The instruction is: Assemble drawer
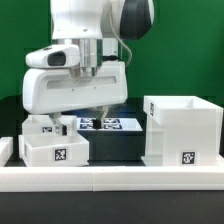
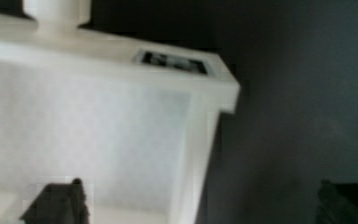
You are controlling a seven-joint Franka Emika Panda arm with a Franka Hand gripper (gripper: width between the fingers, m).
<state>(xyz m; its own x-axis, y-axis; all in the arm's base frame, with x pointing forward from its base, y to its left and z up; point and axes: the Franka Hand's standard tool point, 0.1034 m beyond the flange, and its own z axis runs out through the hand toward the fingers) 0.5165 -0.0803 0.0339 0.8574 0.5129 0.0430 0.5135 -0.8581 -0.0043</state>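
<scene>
Starting on the exterior view's left, the near tray [image 1: 55, 150] and a second tray [image 1: 46, 127] behind it sit on the bench [image 1: 115, 146], just below the pincer [image 1: 98, 108] and to that side of it. The pincer hangs wide open, its dark fingertips [image 2: 55, 200] straddling one tray's thin wall [image 2: 204, 150] without visible contact. Beyond the pincer lies the marker board [image 1: 108, 123], and well apart on the exterior view's right stands the tall housing [image 1: 180, 130]. The trays look light, stiff and smooth, likely to skate or slip, so I judge mid-wall, clear of the tag [image 2: 176, 62], the best hold.
</scene>
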